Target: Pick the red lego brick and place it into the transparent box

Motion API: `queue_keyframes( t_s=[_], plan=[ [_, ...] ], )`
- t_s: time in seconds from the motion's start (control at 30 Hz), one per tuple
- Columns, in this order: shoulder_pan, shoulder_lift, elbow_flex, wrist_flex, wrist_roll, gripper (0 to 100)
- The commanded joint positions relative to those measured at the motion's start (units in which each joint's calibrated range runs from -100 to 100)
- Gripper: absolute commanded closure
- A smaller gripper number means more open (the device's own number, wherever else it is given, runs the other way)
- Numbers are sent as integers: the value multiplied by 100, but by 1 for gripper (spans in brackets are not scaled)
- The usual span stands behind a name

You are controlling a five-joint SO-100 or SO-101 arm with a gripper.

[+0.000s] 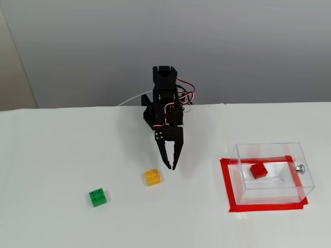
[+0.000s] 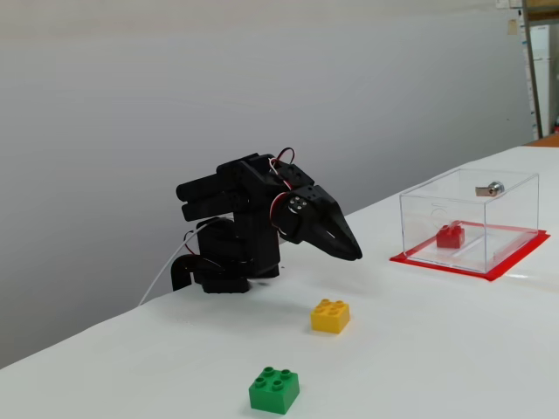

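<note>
Covering the scene, white table [image 1: 62,155] | transparent box [image 1: 271,173] on red tape rectangle [image 1: 227,183] | black arm's gripper [image 1: 170,166] clenched, empty, above table near yellow brick [image 1: 152,177] | green brick [image 1: 98,197] apart | red lego brick [image 1: 258,170] inside box, also [image 2: 451,236]

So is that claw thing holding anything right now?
Gripper: closed and empty, hanging above the table near the yellow brick.
</note>
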Motion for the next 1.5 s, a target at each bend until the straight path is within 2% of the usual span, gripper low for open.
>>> queue_keyframes(
  t_s=[0.0,0.23,0.47,1.47],
  plan=[
    [46,-59,87,457,26,99],
    [39,-59,-40,866,26,99],
    [-35,-59,-637,2807,-5,99],
    [-28,-42,-664,2746,-21,99]
  ],
)
